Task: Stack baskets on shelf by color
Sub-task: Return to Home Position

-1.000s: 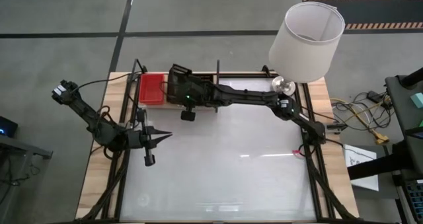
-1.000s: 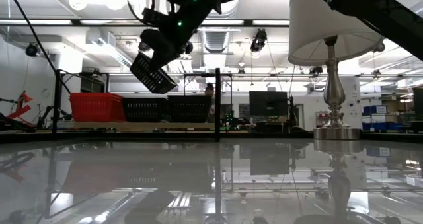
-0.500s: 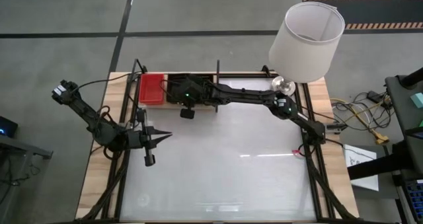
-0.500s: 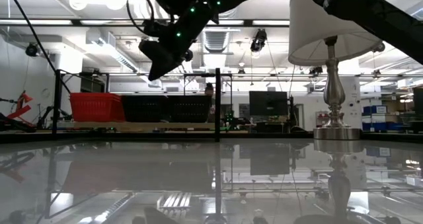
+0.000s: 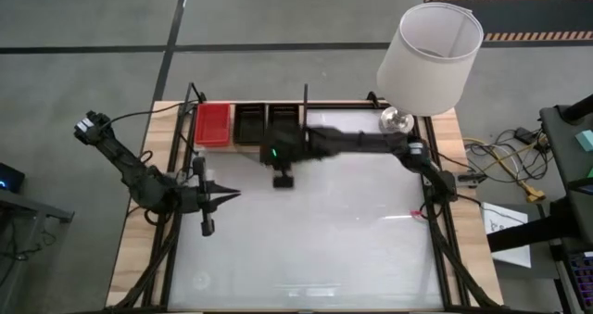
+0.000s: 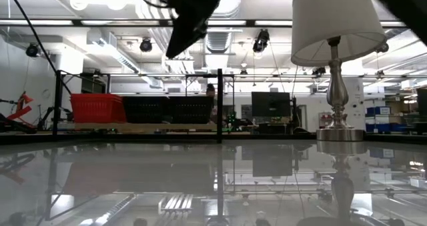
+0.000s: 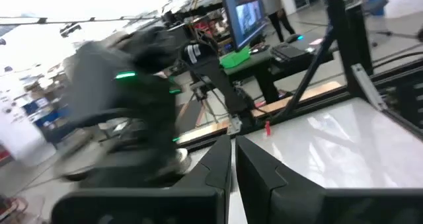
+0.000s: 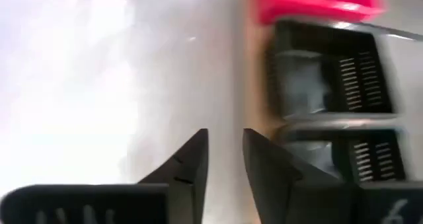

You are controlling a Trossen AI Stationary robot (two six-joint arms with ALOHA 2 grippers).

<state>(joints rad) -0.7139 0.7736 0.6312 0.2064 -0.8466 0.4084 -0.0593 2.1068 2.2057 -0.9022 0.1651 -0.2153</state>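
Observation:
Three stacks of baskets sit on the shelf at the table's far edge: red baskets at its left end, then black baskets and more black baskets, left of the upright divider. The low view shows the red and black stacks side by side. My right gripper hovers just in front of the black stacks, open and empty; its wrist view shows the black baskets beyond the fingers. My left gripper waits shut over the table's left side.
A lamp with a white shade and a metal base stands on the table's far right corner, tall in the low view. The right arm reaches across the table's far part. The glossy white tabletop lies before the shelf.
The right gripper held a black basket tilted above the shelf, lowered toward the black stack, then drew back toward the table's near and right side without it. The basket has left its fingers and stays on the shelf.

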